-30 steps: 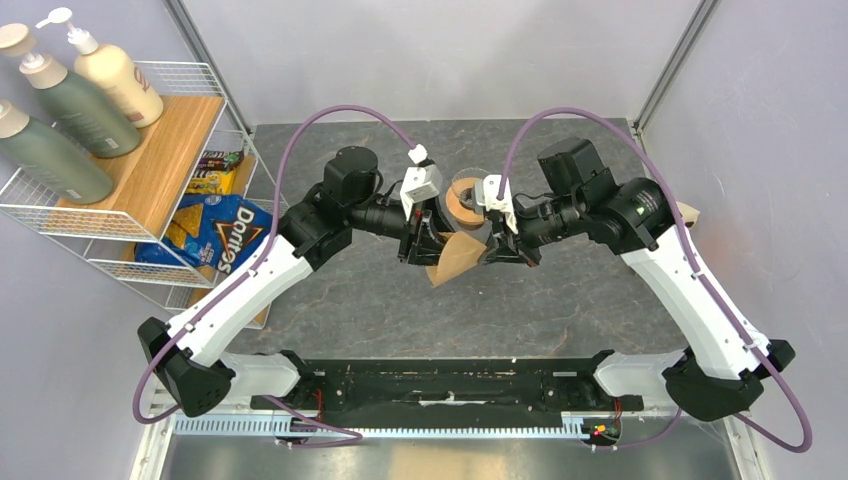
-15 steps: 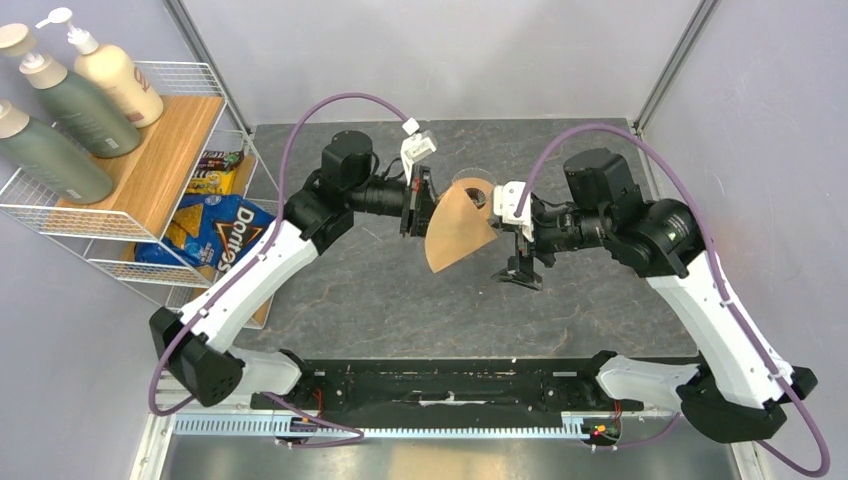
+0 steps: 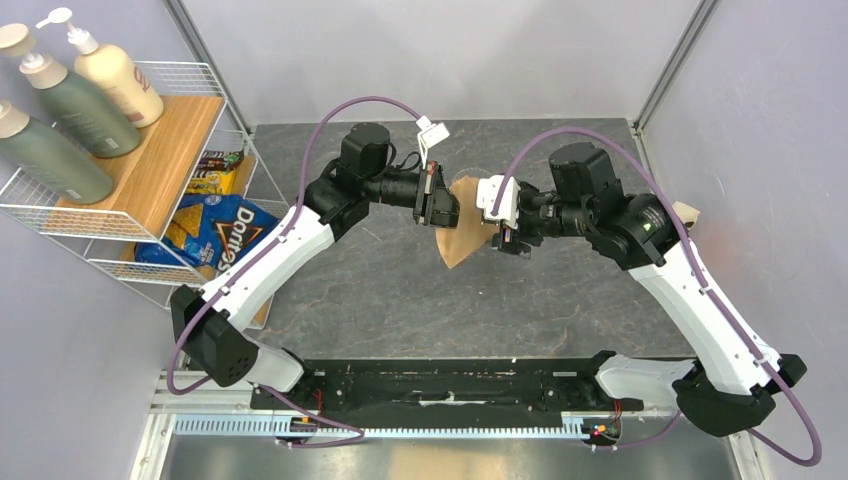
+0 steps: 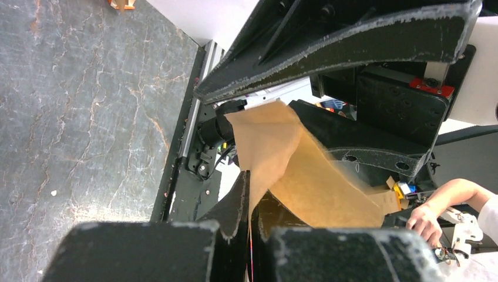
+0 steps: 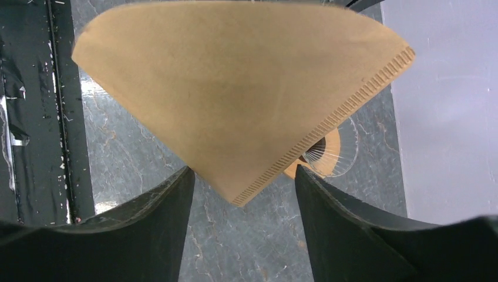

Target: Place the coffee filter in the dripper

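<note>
Near the upper middle of the overhead view, found the coffee filter [image 3: 462,238] held above the grey table [image 3: 380,290], pinched at its left edge by the left gripper [image 3: 445,213], jaws clamped tight on the paper. In the right wrist view, saw the right gripper [image 5: 244,174] spread wide, the filter's point between its fingers, ungripped. Glimpsed the dripper [image 5: 332,150] on the table behind that point, just right of centre.
</note>
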Controlling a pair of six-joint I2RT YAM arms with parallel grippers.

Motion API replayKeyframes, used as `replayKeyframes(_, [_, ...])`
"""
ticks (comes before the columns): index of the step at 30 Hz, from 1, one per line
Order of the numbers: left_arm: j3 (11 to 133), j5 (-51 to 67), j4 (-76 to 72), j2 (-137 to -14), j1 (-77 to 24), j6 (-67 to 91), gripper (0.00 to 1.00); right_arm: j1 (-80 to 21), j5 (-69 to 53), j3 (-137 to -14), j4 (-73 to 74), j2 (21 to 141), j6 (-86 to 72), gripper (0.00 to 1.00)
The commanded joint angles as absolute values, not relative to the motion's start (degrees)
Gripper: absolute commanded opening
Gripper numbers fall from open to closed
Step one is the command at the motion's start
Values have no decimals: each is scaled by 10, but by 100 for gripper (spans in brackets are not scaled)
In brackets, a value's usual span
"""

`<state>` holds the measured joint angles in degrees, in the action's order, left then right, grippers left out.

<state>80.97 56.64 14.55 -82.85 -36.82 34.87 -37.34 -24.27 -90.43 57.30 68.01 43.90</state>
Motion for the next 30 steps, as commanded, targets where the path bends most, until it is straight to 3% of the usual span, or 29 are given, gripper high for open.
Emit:
replayKeyframes(1, [832, 560, 137, -820, -368, 371, 2, -375, -254, -902, 550, 667, 460, 67])
replayKeyframes(20, [802, 566, 137, -793, -368, 314, 3, -376, -274, -908, 558, 662, 417, 36])
replayKeyframes(24, [803, 551, 141, -790, -369, 312, 15, -375, -276, -904, 556, 658, 418, 34])
replayKeyframes(30, [809, 512, 148, -795, -370, 315, 22, -375, -291, -899, 548, 658, 416, 28])
